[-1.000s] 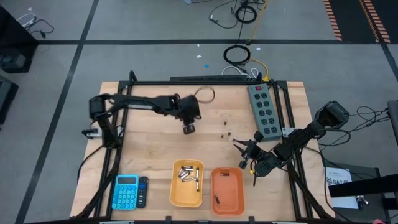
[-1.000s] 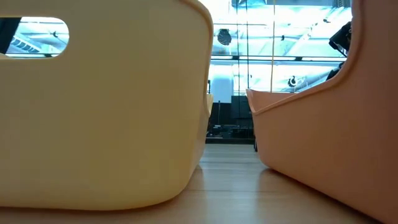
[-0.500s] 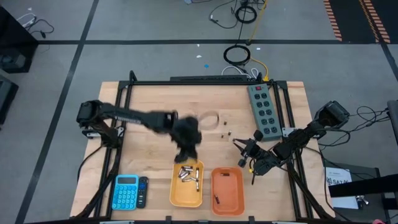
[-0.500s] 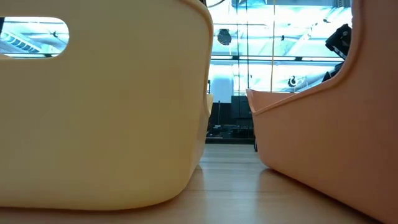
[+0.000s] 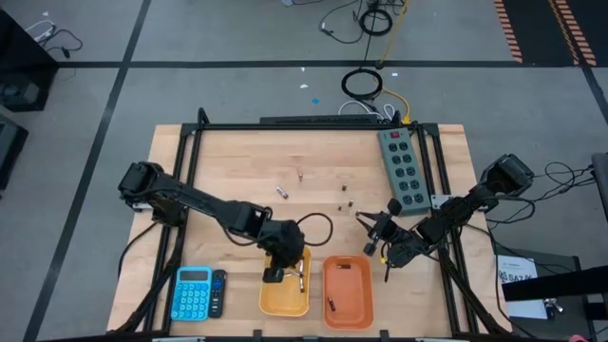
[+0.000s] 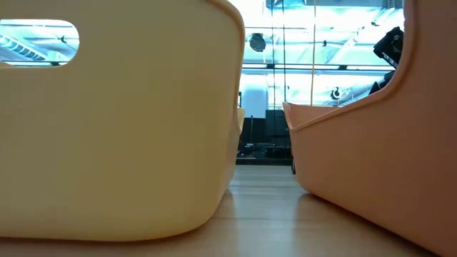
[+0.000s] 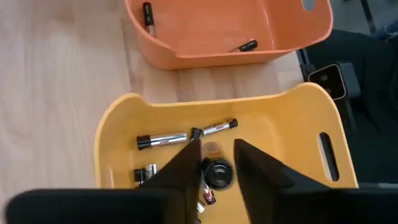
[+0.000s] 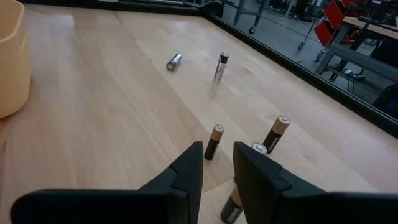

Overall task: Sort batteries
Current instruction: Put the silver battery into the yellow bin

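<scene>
The left arm has swung from mid-counter over to the yellow bin [image 5: 285, 296], where its jaws [image 5: 274, 275] are now hanging above the rim. In the left wrist view the jaws [image 7: 217, 163] are standing slightly apart, and a silvery battery [image 7: 218, 173] is sitting end-on just beyond them among the other silvery batteries [image 7: 163, 140]; this is probably a release in progress, though whether it is free cannot be told. Two dark batteries [image 7: 147, 14] are lying in the orange bin [image 5: 347, 293]. Further back, loose batteries [image 5: 281, 191] are waiting on the counter [image 5: 228, 161], so sorting is not finished. The right arm's jaws [image 5: 376, 228] are hovering, slightly parted and empty, near three upright brown-topped batteries [image 8: 212, 141].
</scene>
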`<state>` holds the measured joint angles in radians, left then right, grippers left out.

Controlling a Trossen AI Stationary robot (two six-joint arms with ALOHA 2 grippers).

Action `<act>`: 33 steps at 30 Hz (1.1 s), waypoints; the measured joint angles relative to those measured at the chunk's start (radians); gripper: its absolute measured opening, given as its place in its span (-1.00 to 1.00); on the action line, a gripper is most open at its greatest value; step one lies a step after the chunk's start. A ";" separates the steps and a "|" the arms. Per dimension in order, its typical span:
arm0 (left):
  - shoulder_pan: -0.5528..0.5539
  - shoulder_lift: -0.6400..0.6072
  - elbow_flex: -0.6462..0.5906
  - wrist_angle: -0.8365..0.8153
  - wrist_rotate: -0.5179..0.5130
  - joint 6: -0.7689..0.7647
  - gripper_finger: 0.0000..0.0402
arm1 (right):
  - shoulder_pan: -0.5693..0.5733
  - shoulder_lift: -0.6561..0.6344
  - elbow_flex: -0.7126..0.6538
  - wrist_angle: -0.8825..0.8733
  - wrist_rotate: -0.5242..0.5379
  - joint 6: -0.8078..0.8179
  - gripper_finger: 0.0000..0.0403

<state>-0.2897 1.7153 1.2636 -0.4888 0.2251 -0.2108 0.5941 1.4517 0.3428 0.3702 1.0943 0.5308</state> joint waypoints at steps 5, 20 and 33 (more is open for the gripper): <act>0.011 0.000 0.000 -0.009 -0.009 0.024 -0.31 | 0.000 0.000 0.000 0.000 0.000 0.000 -0.61; 0.281 -0.002 -0.055 -0.017 -0.506 0.166 -0.28 | 0.000 0.000 0.000 0.006 0.000 -0.018 -0.61; 0.561 -0.002 -0.157 0.137 -0.290 0.164 -0.24 | 0.000 0.000 0.000 0.006 0.000 -0.031 -0.61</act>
<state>0.2717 1.7138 1.1068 -0.3516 -0.0650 -0.0470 0.5941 1.4517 0.3428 0.3759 1.0946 0.4999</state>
